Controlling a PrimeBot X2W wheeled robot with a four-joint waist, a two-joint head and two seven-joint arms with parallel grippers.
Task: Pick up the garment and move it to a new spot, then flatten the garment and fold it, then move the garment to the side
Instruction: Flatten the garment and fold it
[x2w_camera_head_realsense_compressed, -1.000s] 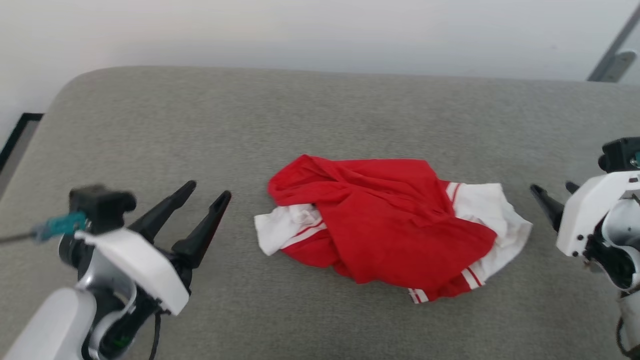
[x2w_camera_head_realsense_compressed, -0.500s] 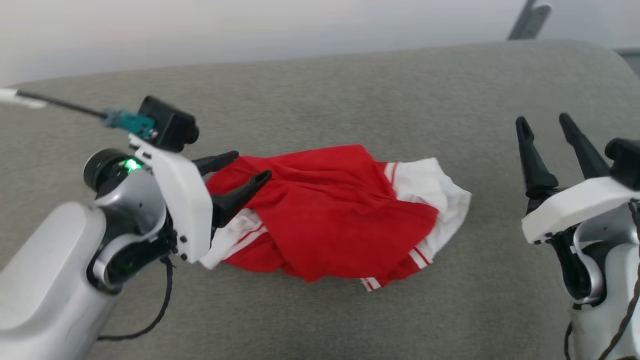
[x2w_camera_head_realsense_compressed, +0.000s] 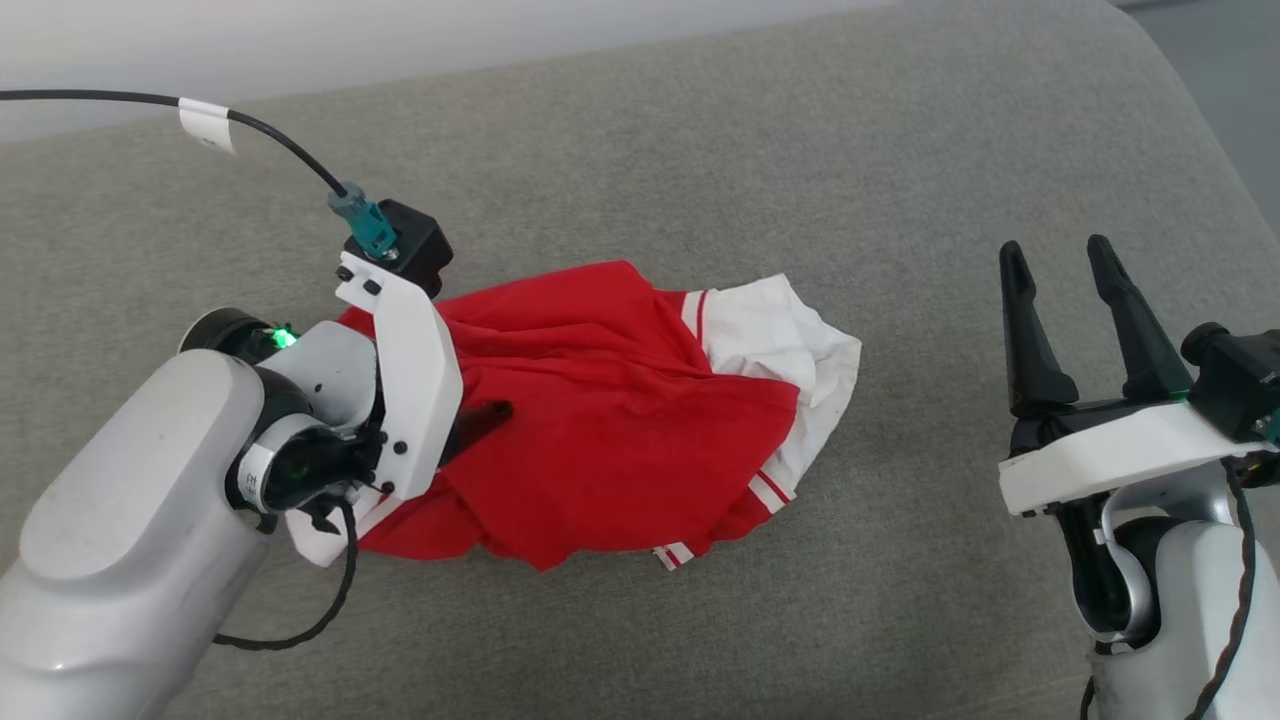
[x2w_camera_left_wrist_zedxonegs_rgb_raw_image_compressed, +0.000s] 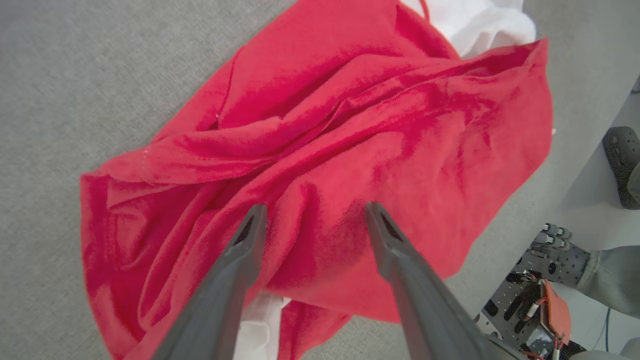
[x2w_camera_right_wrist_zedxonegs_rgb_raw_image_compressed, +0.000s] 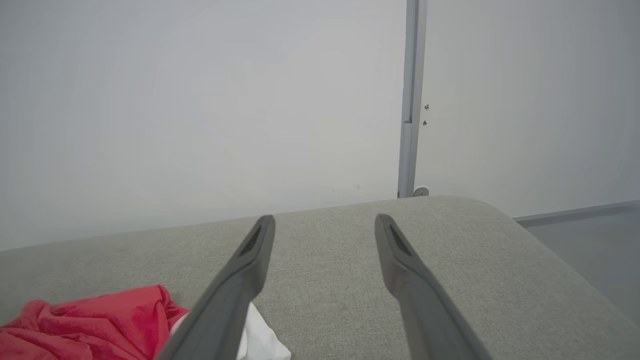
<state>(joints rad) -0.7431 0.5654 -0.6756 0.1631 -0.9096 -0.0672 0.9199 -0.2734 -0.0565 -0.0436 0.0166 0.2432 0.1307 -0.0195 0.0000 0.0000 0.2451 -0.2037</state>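
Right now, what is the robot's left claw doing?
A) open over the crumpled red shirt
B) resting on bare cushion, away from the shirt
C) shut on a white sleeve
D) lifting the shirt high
A: the left gripper has its fingers apart over the red folds of the garment, which lies crumpled on the grey cushion.

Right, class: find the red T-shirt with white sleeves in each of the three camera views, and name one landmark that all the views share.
Head view: the T-shirt lies crumpled in the middle, slightly left.
Left wrist view: it spreads across most of the picture.
Right wrist view: part of it shows in the bottom left corner.
Shared landmark: the grey cushion under it.
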